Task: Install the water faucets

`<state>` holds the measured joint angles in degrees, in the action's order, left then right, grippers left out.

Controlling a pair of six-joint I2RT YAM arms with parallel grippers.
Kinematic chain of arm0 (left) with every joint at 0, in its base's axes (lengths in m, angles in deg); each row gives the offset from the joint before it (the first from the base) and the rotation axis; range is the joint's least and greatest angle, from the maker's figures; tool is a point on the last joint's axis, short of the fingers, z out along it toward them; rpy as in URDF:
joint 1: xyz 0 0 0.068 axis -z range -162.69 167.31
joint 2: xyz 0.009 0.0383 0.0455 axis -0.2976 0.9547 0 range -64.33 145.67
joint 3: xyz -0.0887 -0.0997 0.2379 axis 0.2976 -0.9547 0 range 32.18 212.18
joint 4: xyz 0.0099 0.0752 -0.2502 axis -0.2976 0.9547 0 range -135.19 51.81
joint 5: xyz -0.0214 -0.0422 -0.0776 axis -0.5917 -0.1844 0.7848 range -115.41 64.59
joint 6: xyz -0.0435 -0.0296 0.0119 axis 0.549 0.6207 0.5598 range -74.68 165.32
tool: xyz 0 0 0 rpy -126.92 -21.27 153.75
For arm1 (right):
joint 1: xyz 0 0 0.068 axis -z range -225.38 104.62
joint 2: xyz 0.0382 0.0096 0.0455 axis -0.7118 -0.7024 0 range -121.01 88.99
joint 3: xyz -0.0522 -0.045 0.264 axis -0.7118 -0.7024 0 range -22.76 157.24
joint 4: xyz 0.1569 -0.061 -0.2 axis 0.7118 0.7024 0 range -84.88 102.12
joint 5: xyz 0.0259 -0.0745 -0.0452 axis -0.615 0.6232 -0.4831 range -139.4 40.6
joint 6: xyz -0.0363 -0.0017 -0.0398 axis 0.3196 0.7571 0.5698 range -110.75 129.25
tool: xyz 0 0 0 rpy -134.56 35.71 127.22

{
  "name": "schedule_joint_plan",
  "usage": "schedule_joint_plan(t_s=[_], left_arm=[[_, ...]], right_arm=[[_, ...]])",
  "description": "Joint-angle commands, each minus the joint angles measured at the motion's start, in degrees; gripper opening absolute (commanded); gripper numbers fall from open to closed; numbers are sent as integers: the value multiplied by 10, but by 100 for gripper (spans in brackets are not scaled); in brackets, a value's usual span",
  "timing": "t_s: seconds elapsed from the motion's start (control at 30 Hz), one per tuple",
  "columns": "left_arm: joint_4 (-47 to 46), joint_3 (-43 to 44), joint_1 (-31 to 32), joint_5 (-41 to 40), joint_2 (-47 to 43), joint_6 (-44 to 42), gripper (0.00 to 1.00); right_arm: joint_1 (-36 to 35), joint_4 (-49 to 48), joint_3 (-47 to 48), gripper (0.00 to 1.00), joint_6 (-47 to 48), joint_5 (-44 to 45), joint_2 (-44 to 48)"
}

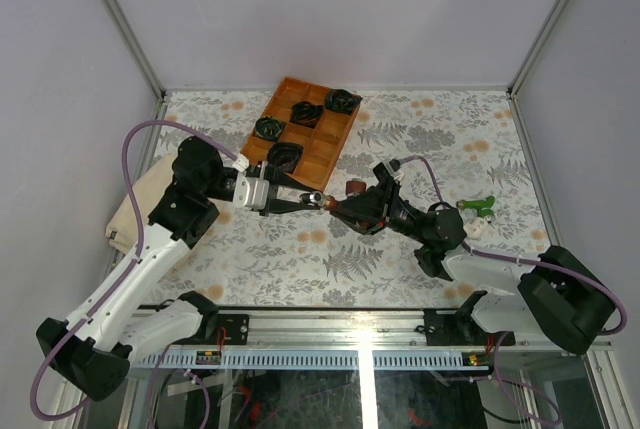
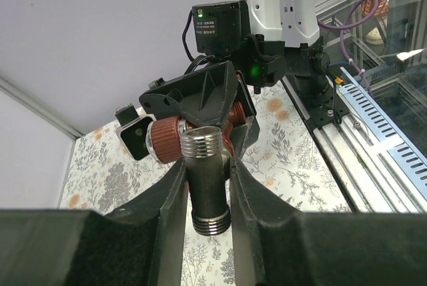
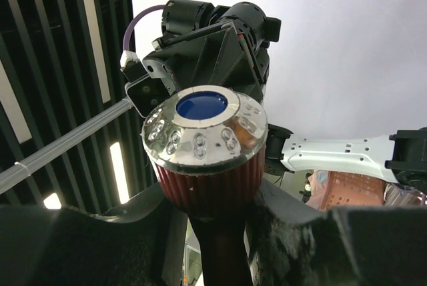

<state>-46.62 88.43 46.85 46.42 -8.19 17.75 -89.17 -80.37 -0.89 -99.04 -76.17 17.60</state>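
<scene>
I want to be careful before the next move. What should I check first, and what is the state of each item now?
1. The left tool is shut on the threaded pipe piece: ok.
2. The right tool is shut on the red-brown faucet: ok.
3. Pipe thread lined up with that faucet: cannot tell.
4. Room between the green faucet on the table and the right arm: cannot tell.

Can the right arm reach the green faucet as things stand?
Probably not yet: the right gripper is shut on the red-brown faucet. The green faucet lies unobstructed on the table beside that arm.
</scene>
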Motion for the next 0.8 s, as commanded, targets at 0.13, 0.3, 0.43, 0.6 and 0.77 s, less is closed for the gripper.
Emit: schedule_joint_plan(t_s=[0.13,0.3,0.43,0.6,0.77], left_arm=[[52,-5,31,23,3,-20,10],[50,-9,31,6,-2,-8,22],[43,-10,31,-8,-6,13,26],[-26,-37,31,-32,-17,92,31],[-48,-55,31,-38,-27,115,36]], right_arm=[[-5,18,34,0,-3,70,20],[-4,26,30,0,18,74,28],[-5,16,27,0,37,80,27],[-5,68,36,0,95,81,52],[-4,124,36,0,129,95,86]])
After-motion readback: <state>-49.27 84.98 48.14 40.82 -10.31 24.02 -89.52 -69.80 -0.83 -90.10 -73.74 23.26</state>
